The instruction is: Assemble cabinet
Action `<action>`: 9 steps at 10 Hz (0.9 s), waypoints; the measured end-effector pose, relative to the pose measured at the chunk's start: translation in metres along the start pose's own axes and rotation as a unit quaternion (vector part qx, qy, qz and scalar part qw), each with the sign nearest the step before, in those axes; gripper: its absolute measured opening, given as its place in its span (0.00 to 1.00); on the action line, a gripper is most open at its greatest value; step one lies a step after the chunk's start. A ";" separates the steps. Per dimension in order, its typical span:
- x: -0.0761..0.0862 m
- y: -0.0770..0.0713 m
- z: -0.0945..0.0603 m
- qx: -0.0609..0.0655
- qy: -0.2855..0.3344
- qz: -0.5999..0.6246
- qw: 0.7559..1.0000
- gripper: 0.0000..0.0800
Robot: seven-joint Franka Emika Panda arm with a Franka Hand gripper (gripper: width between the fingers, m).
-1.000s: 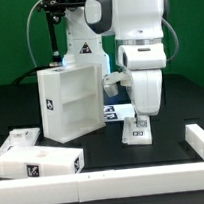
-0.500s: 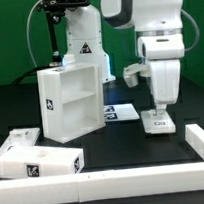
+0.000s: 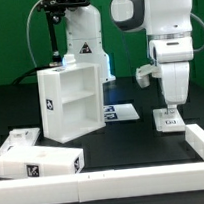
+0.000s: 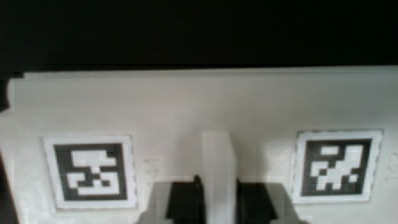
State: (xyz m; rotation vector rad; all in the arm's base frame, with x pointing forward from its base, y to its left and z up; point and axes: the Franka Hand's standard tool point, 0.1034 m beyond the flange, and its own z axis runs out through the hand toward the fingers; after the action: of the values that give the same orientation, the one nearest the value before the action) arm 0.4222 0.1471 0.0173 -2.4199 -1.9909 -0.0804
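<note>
The cabinet box (image 3: pixel 70 101) is a large white open-fronted box with a shelf, standing upright at the exterior view's left. My gripper (image 3: pixel 169 112) is to its right and is shut on a small white tagged panel (image 3: pixel 170 124), held low over the black table. I cannot tell whether the panel touches the table. In the wrist view the panel (image 4: pixel 196 100) fills the frame with two tags, and my gripper (image 4: pixel 217 192) clamps its raised middle rib between dark fingers (image 4: pixel 175 205). Two more white tagged pieces (image 3: pixel 34 156) lie in front of the box.
The marker board (image 3: pixel 119 113) lies flat between the box and my gripper. A white rail (image 3: pixel 147 174) runs along the table's front edge and turns up the right side (image 3: pixel 203 136). The white robot base (image 3: pixel 85 41) stands behind the box.
My arm has carried the small panel steadily toward the exterior view's right, from beside the marker board to near the right rail. The box and the front pieces have not moved.
</note>
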 end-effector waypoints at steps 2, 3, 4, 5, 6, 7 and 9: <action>-0.005 0.003 0.000 0.000 -0.001 0.005 1.000 0.08; -0.004 0.002 0.000 0.001 -0.001 0.005 1.000 0.08; -0.008 0.003 -0.001 0.006 -0.009 0.001 1.000 0.20; -0.016 0.014 -0.019 0.008 -0.031 0.001 0.999 0.37; -0.019 0.023 -0.043 -0.002 -0.041 0.003 0.999 0.54; -0.021 0.030 -0.060 -0.010 -0.048 0.006 0.999 0.54; -0.020 0.034 -0.067 -0.016 -0.049 0.011 0.999 0.93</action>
State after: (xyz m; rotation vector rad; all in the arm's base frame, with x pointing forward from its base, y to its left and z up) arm 0.4488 0.1181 0.0842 -2.5118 -2.0171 0.0076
